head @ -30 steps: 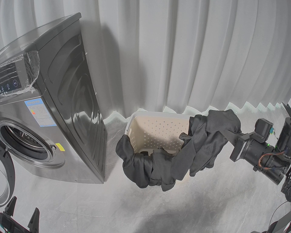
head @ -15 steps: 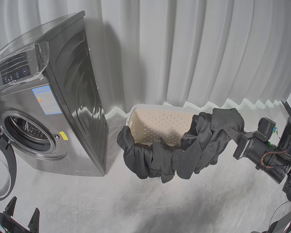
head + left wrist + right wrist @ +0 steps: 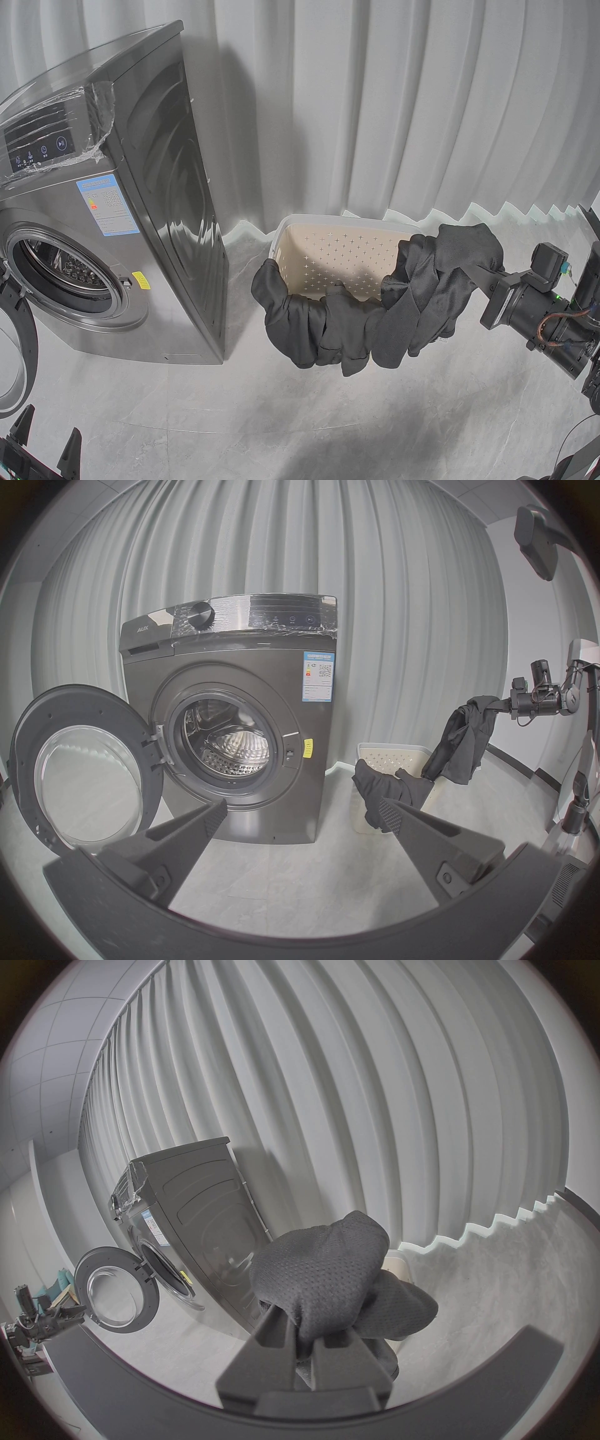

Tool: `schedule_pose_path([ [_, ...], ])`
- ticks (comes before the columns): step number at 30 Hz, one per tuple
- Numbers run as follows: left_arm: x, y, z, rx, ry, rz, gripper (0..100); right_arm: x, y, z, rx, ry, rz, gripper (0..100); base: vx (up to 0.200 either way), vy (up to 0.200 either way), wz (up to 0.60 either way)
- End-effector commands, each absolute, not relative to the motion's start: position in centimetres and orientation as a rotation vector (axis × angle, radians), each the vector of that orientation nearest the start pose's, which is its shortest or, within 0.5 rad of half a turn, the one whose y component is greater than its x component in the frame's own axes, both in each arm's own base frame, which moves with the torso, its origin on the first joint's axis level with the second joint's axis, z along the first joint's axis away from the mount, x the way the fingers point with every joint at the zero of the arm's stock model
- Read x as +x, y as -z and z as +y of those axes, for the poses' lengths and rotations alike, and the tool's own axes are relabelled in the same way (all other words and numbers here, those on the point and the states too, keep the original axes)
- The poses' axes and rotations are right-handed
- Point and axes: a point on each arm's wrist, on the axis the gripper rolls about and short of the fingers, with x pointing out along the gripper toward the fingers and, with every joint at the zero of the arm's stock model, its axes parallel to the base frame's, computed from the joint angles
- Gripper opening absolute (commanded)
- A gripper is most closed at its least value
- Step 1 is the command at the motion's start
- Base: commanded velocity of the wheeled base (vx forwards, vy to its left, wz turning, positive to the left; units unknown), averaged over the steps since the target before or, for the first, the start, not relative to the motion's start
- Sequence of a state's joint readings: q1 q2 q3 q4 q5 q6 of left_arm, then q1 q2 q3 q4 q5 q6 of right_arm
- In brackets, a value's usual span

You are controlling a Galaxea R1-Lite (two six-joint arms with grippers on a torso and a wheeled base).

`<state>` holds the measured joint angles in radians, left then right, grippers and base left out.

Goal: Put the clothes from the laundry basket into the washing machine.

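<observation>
You are early in the task. Nothing is in the washing machine [image 3: 156, 187] yet. Its door [image 3: 81, 767] stands swung open, and the drum [image 3: 234, 745] behind it looks like bare metal, as far as the left wrist view reaches.

The one piece of clothing you can see is a long dark garment [image 3: 431, 281], and it is only half out of the laundry basket [image 3: 337, 220]. Its upper end is bunched in the right gripper [image 3: 478, 272], whose fingers are clenched on the cloth. From there the garment falls down and to the gripper's left, lies over the near rim of the basket and hangs on the outside of it. You cannot tell whether other clothes lie on the bottom of the basket, because the draped cloth hides it. By my judgement, what is left is to lift the garment free of the rim, carry it across and push it into the drum.

The right arm is stretched out nearly level, with the gripper pointing to the robot's left. The basket is just below and left of this gripper. The washing machine is well apart from it, further left beyond the basket.

The left gripper [image 3: 44, 444] is held well above the floor [image 3: 312, 425], with its fingers spread wide and holding nothing. The open door is near and ahead of it, and the mouth of the drum is beyond, no higher than the gripper.
</observation>
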<state>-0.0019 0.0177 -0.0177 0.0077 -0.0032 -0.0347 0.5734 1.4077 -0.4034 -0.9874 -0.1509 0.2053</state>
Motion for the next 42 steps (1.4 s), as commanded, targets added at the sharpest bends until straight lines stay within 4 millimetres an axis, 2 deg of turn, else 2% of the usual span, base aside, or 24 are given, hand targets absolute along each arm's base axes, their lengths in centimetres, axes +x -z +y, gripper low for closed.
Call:
schedule_pose_path([
  [1,-2.28,-7.52,0.0,-0.035,0.004,0.008,100,17.96,-18.67,11.2,0.197,-0.42,0.063,0,0.0,0.2,0.0],
  [20,-2.28,-7.52,0.0,-0.037,0.004,0.008,100,17.75,-18.67,11.54,0.199,-0.441,0.065,0,0.0,0.2,0.0],
  [26,-2.29,-7.56,0.0,-0.038,0.004,0.006,100,17.66,-19.01,11.53,0.203,-0.446,0.051,0,0.0,0.0,0.0],
  [42,-2.28,-7.52,0.0,-0.04,0.004,0.008,100,18.09,-18.66,11.13,0.196,-0.4,0.06,0,-0.2,0.0,0.0],
])
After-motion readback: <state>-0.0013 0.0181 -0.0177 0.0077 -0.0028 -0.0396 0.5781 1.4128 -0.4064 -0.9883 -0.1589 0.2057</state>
